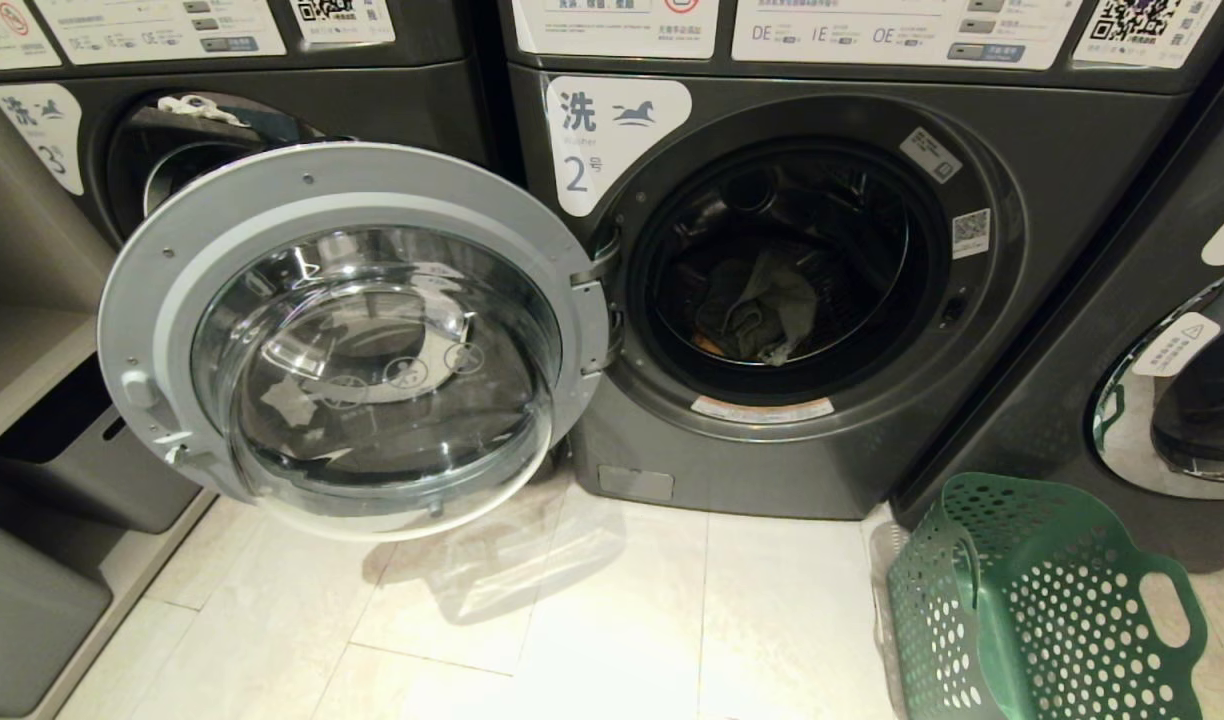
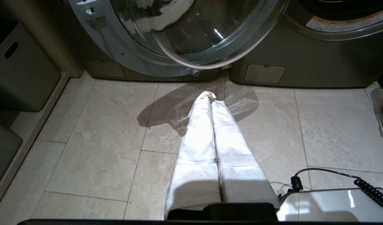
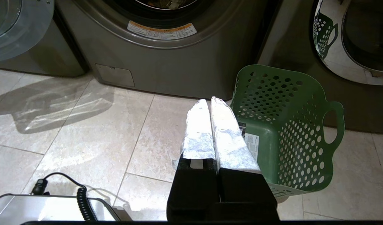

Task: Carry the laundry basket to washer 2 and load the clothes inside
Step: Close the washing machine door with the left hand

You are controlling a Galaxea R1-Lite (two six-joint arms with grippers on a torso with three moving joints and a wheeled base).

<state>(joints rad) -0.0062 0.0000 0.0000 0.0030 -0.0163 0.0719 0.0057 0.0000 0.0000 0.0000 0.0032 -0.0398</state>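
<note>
Left gripper (image 2: 211,97) closed, holding nothing; right gripper (image 3: 207,101) closed, empty.

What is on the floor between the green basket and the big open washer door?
Nothing, only bare floor tiles between the laundry basket and washer 2's open door; the head view shows it.
</note>
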